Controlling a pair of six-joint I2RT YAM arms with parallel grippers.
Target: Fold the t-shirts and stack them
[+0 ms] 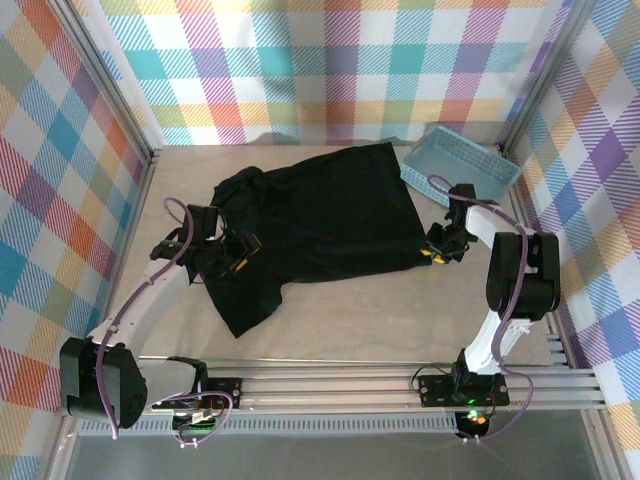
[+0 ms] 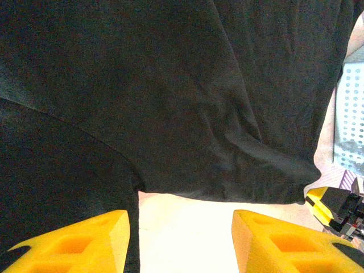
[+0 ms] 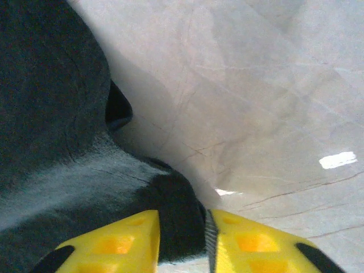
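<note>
Right tool [image 3: 182,228] is about to close on the t-shirt [image 1: 320,215] edge so it can be pulled flat. The left tool [image 2: 179,230] is held open over the t-shirt, which is spread on the table [image 1: 400,320].

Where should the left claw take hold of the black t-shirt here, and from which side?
Probably the near edge of the t-shirt, by the sleeve junction, approached low from the near side. That edge lies flat with bare table before it, right ahead of the open left claw, and the right claw is about to pinch its right corner.
</note>
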